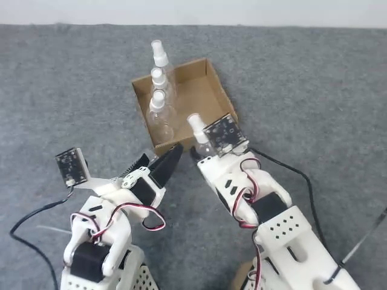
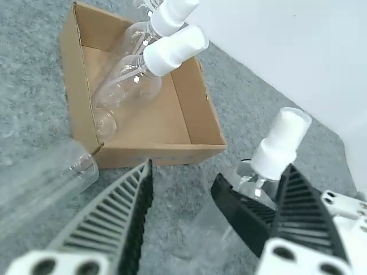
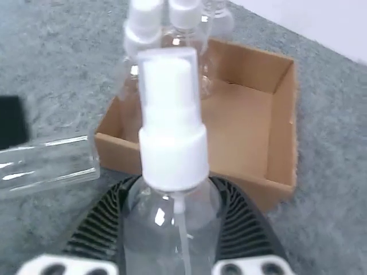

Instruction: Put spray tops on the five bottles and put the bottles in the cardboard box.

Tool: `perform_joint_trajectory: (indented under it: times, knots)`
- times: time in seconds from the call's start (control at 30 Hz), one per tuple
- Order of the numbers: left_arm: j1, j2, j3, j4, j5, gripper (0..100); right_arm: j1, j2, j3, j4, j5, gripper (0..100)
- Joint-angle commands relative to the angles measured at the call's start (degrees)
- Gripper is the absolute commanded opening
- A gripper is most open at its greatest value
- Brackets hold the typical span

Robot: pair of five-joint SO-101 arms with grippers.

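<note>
Boxing the fourth bottle (image 1: 197, 130), capped, held just before the box (image 1: 225, 96): right gripper (image 3: 175, 197) clamped on it, left gripper (image 1: 162, 154) jaws wide; next, lifting it in, then releasing.

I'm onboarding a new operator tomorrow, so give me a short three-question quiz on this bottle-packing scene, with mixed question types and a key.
1. True or false: the bottle in the right gripper has no top on it.
2. How many bottles stand in the cardboard box?
3. The jaws of the left gripper are: A) open, B) shut on a bottle, C) shut on a loose cap.

Key
1. False: it wears a white spray top.
2. Three.
3. A.
</note>
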Motion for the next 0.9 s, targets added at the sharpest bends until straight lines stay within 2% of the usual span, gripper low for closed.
perform_joint_trajectory:
  times: [0.0,0.13,0.3,0.43,0.63,0.87]
  knots:
    - [0.2,-1.1,-3.4,0.3,0.8,32,3.1,-2.5,-4.7,-1.0,-4.3,0.6]
    - [0.5,-1.1,-3.3,0.3,0.7,32,5.6,-2.5,-5.9,-0.7,-8.1,0.6]
    - [6.3,-1.1,-3.3,1.9,0.5,32,8.2,-2.5,-7.5,-1.1,-15.4,0.6]
    - [7.4,-1.1,-3.2,1.9,0.5,32,9.1,-2.5,-8.3,-1.2,-19.2,0.6]
    - [10.1,-1.1,-1.5,1.5,0.4,32,8.6,-2.5,-8.6,-1.4,-22.2,0.6]
    - [12.1,-1.1,-0.1,0.2,0.4,32,8.0,-2.4,-5.6,-9.4,-22.4,0.6]
